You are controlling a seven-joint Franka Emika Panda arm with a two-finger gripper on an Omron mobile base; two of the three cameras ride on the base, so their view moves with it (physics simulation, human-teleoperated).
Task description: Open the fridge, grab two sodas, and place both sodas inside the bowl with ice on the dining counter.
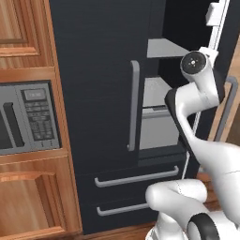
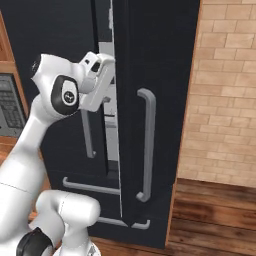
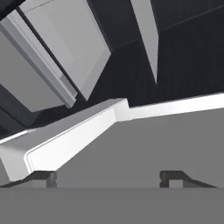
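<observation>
Here, the white arm is reaching into the black fridge [image 1: 98,70], whose right door [image 2: 155,100] is standing partly open — grey shelves [image 1: 161,49] are showing inside. In the hand view, the gripper [image 3: 109,177] is holding its dark fingertips [image 3: 43,177] wide apart, with nothing between them — it is pointing at the inner side of the fridge door. A grey microwave [image 1: 28,117] is sitting in wood cabinets to the fridge's left.

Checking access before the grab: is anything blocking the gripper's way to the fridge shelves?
Yes, the right door is still in its way. The fridge's right door stands only partly open, and the gripper, jaws apart, points at the door's inner side, not at the grey shelves. No sodas can be made out there.
</observation>
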